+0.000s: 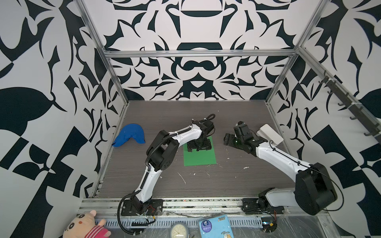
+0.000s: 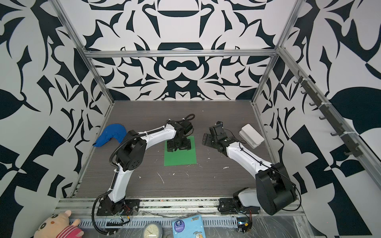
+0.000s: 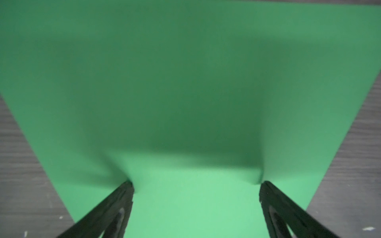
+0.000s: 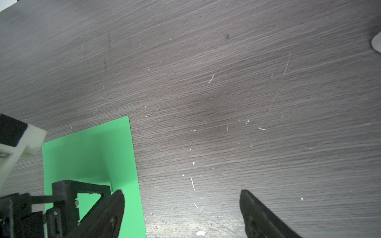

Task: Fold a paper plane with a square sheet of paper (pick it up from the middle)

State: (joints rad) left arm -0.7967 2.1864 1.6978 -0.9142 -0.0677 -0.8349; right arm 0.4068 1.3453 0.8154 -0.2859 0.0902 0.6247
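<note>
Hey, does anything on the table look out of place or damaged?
The bright green square paper sheet seems to pucker between the tips of the open left tool, which press on it. Small white scraps litter the dark wood-grain table.

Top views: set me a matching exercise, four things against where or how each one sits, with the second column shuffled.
1. left pincer
2. right pincer
3. blue cloth cap
4. white box

a. on the table, far left
b. open, off the square sheet of paper, to its right
c. on the table, far right
d. open, tips pressed on the sheet

Pairs: 1-d, 2-b, 3-a, 4-c
</note>
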